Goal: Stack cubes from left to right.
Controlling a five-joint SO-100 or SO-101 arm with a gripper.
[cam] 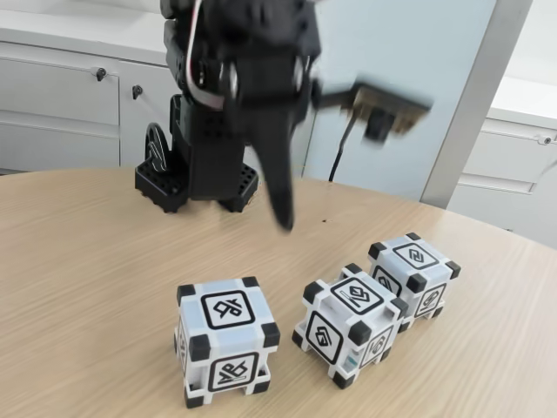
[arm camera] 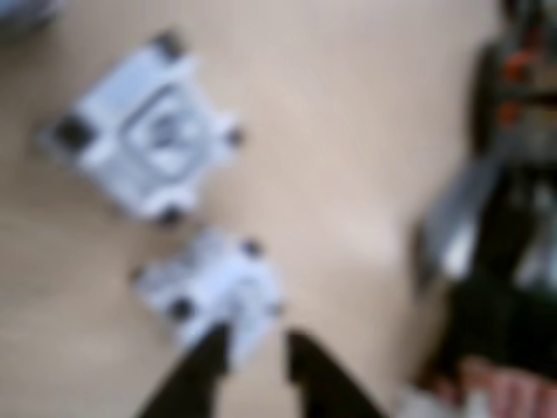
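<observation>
Three white cubes with black corners stand in a row on the wooden table [cam: 87, 279] in the fixed view: the left cube [cam: 226, 340], the middle cube [cam: 352, 322] and the right cube [cam: 413, 270], the last two close together. My gripper [cam: 283, 213] hangs blurred above the table, behind the cubes, pointing down and touching none of them. The wrist view is blurred. It shows one cube [arm camera: 144, 139] and a second cube [arm camera: 213, 283] just past my gripper [arm camera: 257, 340], whose dark fingers stand a little apart with nothing between them.
The arm's black base [cam: 196, 183] sits at the back of the table, also seen as a dark mass [arm camera: 513, 218] at the right of the wrist view. White cabinets [cam: 61, 96] stand behind the table. Bare wood lies left of the cubes.
</observation>
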